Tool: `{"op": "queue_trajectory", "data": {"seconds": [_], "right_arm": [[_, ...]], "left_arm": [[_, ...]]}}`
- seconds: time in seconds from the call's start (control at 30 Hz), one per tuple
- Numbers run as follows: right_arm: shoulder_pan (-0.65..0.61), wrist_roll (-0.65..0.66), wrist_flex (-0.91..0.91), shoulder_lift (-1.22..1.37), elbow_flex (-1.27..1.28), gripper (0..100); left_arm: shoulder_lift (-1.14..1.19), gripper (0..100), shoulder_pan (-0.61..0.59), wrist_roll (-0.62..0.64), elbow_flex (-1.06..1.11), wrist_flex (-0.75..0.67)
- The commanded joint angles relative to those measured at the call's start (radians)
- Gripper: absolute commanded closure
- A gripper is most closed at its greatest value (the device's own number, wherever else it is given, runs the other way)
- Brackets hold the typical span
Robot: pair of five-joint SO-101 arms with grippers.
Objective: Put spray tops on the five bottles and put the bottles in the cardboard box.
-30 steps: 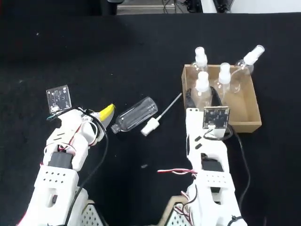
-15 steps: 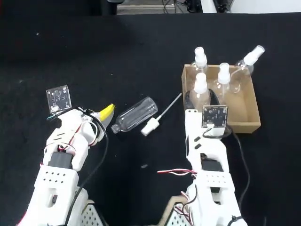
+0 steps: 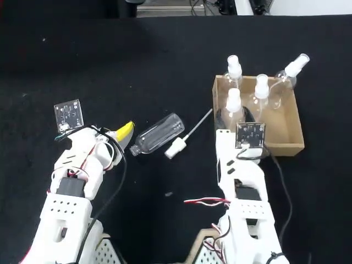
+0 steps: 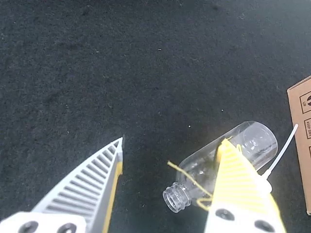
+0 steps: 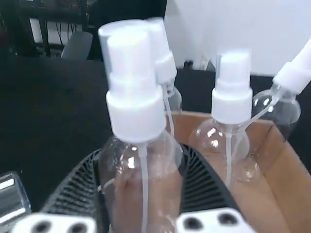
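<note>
One clear plastic bottle with a white spray top [image 5: 141, 160] stands clamped between the right black fingers [image 5: 77, 189] inside the brown cardboard box [image 5: 277, 160], while the uncapped clear bottle [image 4: 199, 167] lies under the spread left fingers [image 4: 238, 179], likely light, slick, best gripped mid-body.

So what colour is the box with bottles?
The cardboard box is brown, clearest from the high view.

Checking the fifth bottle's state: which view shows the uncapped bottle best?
High view: the bottle lies whole on the table, spray top loose beside it. The left wrist view shows its open neck close, but a yellow finger covers part of its body.
</note>
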Motion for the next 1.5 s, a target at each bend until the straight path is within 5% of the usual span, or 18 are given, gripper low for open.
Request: {"op": "queue_trajectory", "data": {"seconds": [0.0, 0.4, 1.47], "right_arm": [[-0.014, -0.057, 0.146, 0.007, -0.114, 98.8], [-0.018, -0.095, -0.005, 0.012, -0.039, 98.8], [-0.048, -0.048, 0.066, 0.01, 0.007, 98.6]], "left_arm": [[-0.017, 71, -0.01, -0.008, -0.012, -0.023], [-0.017, 71, -0.01, -0.008, -0.012, -0.023], [-0.017, 71, -0.01, -0.008, -0.012, -0.023]]}}
